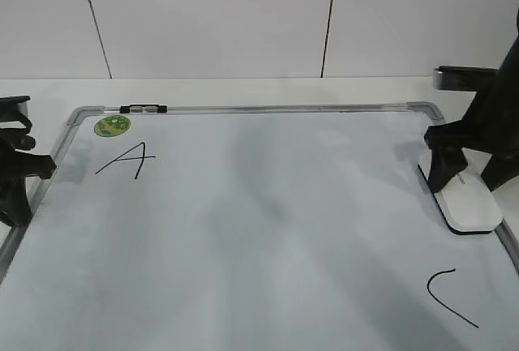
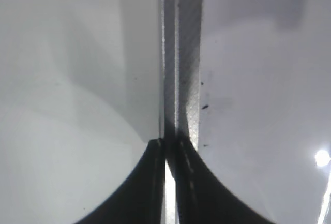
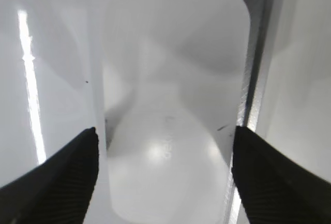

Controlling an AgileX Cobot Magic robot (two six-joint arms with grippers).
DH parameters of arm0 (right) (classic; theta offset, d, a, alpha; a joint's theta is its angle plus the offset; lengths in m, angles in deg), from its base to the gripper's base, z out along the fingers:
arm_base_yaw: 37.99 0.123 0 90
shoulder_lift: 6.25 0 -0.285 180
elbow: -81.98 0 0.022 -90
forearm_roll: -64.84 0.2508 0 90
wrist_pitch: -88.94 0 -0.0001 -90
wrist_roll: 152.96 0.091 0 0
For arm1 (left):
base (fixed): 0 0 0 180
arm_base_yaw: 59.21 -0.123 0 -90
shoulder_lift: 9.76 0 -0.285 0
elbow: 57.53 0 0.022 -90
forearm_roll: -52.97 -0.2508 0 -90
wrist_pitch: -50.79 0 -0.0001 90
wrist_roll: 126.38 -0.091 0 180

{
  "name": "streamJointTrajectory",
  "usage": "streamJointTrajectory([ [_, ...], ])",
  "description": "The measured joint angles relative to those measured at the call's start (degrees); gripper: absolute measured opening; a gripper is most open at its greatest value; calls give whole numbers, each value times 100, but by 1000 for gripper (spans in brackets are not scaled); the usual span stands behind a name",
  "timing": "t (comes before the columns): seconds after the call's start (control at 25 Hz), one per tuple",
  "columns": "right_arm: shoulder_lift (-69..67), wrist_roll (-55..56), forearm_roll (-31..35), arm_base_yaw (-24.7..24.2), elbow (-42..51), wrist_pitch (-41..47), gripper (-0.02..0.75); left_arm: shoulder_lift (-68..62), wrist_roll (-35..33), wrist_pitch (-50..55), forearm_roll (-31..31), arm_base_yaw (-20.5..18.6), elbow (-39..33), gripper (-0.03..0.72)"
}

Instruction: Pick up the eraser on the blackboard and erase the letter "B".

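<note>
My right gripper [image 1: 464,182] hangs over the eraser [image 1: 469,205] with its jaws spread wide, one finger on each long side, gripping nothing; from the wrist camera I can't tell whether the pads touch it. The eraser [image 3: 173,105] lies flat on the whiteboard [image 1: 243,229], hard against the frame near the counter's right edge. My left gripper [image 2: 168,182] sits over the board's left frame rail [image 2: 181,53], fingers pressed together and empty. On the board I see the "A" [image 1: 126,160] toward the far-left corner and a curved stroke [image 1: 450,296] at the near right; no "B" shows.
</note>
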Motion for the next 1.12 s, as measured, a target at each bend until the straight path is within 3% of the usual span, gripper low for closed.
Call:
streamJointTrajectory([
  [0.36,0,0,-129,0,-915,866,593,0,0,0,0,0,0,29],
  [0.72,84,12,-146,0,-975,944,593,0,0,0,0,0,0,30],
  [1.12,1050,104,-146,0,-975,983,591,0,-11,0,0,0,0,60],
])
